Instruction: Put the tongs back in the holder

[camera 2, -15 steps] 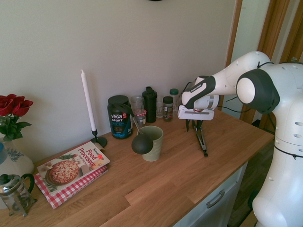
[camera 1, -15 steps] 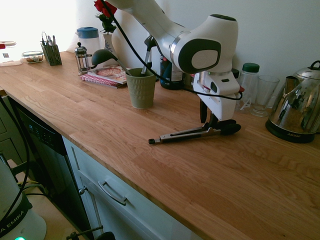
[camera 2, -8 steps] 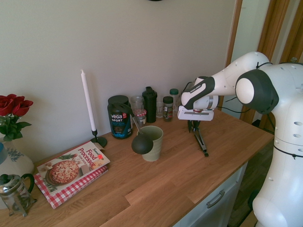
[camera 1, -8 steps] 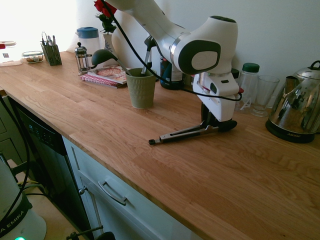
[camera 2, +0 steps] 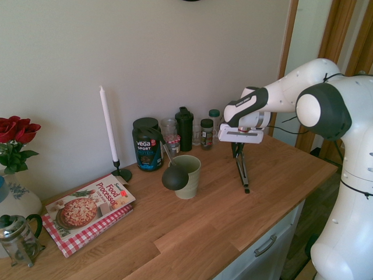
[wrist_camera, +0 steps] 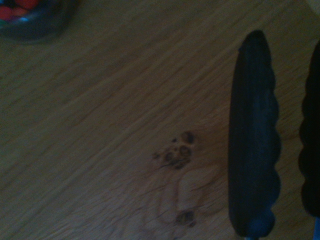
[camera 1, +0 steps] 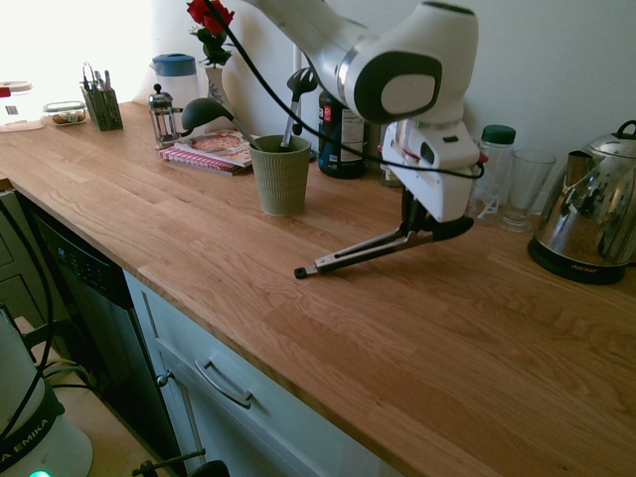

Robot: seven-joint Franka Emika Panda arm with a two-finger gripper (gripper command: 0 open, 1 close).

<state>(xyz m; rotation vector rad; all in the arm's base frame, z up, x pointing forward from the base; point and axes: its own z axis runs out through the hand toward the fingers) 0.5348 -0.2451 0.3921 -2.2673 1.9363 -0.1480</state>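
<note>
The white robot arm's two-finger gripper (camera 1: pixel 415 232) has clamped shut on the long silver metal tongs with black tips (camera 1: pixel 363 252) and begun lifting. A second ago they lay flat on the wooden countertop (camera 1: pixel 447 348); now the black-tipped end is raised in the jaws while the small hinge end dips toward the wood, at about eight o'clock from the gripper. So the pick-up looks done. The olive-green ribbed cylindrical holder (camera 1: pixel 279 176) stands well apart, at ten o'clock.
</note>
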